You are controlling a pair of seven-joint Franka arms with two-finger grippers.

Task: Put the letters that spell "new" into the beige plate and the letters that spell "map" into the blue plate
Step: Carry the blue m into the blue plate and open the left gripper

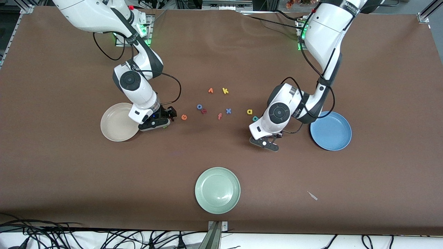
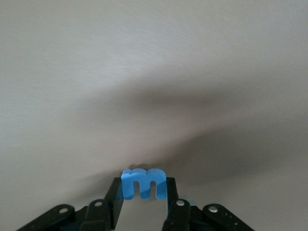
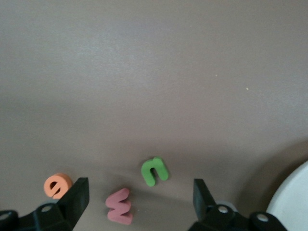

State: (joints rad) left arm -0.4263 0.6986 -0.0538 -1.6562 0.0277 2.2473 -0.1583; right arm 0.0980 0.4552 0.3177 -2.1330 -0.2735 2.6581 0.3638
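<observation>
Beige plate (image 1: 116, 127): bare, no letters in it; it lies just beside the right end effector, its rim showing at the edge of the right wrist view.
Blue plate (image 1: 331, 130): bare as well; it lies close by the left end effector, toward the left arm's end of the desk (image 1: 69, 180).
Left end effector (image 2: 143, 204): low over the desk, its fingers narrowed onto the blue m (image 2: 144, 183), which stands upright between them. Whether the m is off the desk yet cannot be told.
Right end effector (image 3: 140, 199): low over the desk with fingers wide, holding nothing. The green n (image 3: 154, 170) and the pinkish-red w (image 3: 120, 206) lie flat between its fingers; the orange e (image 3: 58, 186) lies just outside one finger.
Yellow a (image 1: 249, 111) and teal-green p (image 1: 255, 118): on the desk, near the left end effector.
Done: nothing is in either plate.
In hand: by the look of it, the first "map" letter is being gripped, and the right side is lined up for n or w.
Left: all six letters have yet to be placed.
</observation>
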